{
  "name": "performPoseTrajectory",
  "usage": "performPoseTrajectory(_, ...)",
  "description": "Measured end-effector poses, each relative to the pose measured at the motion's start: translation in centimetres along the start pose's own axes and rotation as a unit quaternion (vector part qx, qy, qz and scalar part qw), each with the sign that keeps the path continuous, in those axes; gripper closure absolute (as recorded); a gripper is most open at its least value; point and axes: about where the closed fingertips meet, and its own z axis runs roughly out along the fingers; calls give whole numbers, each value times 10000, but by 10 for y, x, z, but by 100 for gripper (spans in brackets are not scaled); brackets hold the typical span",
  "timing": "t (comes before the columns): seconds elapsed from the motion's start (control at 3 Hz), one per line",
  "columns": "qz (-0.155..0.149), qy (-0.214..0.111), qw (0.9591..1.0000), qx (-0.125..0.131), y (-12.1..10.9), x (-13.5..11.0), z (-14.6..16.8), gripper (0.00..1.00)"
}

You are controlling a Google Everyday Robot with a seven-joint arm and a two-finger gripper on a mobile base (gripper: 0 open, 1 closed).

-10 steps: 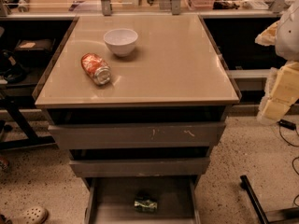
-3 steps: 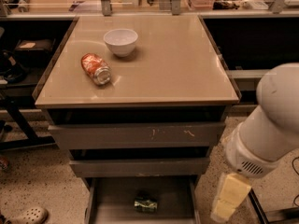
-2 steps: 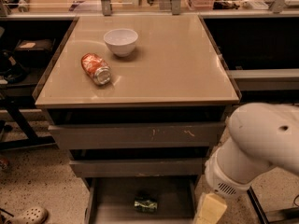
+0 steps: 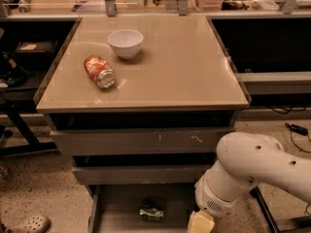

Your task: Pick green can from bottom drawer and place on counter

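Beige surface point(image 4: 184, 67) is sitting widest at the top, white robot arm point(image 4: 252, 171) is reaching down at the lower right, and the bottom drawer point(image 4: 116, 215) is standing pulled open below. White bowl point(image 4: 125, 43) and orange-red can point(image 4: 99, 72), the can on its side, are resting near each other on the surface. Green can point(image 4: 151, 213) is lying on the drawer floor near its middle, and the gripper point(image 4: 200, 223), a pale yellow piece cut off by the lower edge, is hanging just right of it without touching; spread or closed cannot be told.
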Motion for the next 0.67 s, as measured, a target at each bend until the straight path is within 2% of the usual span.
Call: performPoseTrajectory(0.67, -73, -124, 9997, -186, -3, -3, 17, 0)
